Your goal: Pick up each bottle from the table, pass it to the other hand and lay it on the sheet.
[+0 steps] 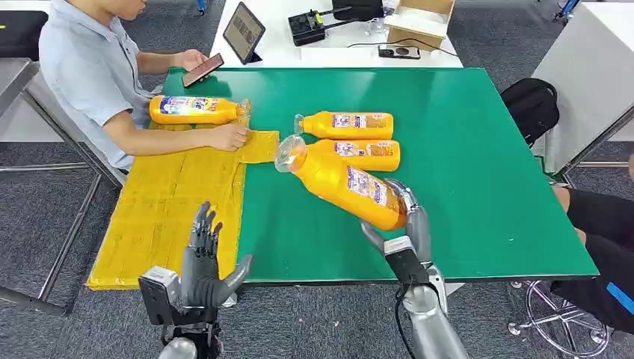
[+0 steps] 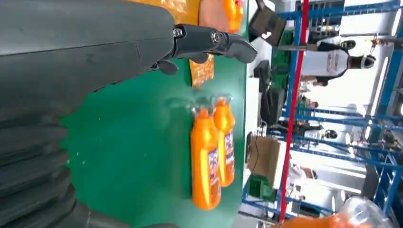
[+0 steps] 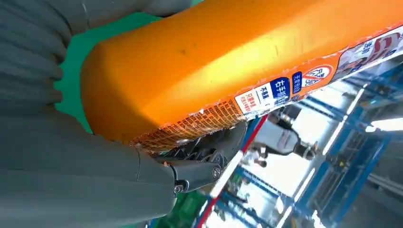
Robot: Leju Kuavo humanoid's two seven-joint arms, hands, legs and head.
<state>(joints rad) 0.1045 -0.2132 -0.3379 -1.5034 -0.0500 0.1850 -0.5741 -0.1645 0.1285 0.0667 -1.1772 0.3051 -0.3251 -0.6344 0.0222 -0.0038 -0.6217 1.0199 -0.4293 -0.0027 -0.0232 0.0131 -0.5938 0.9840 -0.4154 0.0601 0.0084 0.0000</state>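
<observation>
Right hand [image 1: 400, 224] grips a bottle [image 1: 345, 183] lifted off the table [image 1: 486, 187], left hand [image 1: 203, 262] waits spread and empty — handover looks next.

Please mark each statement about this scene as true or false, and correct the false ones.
1. The right hand holds a bottle. True.
2. The left hand holds a bottle. False: it is open and holds nothing.
3. Two bottles lie side by side on the green table. True.
4. No bottle lies on the yellow sheet. False: one bottle lies at its far end, near a person's hand.
5. The held bottle stands upright on the table. False: it is tilted, lifted off the table.
</observation>
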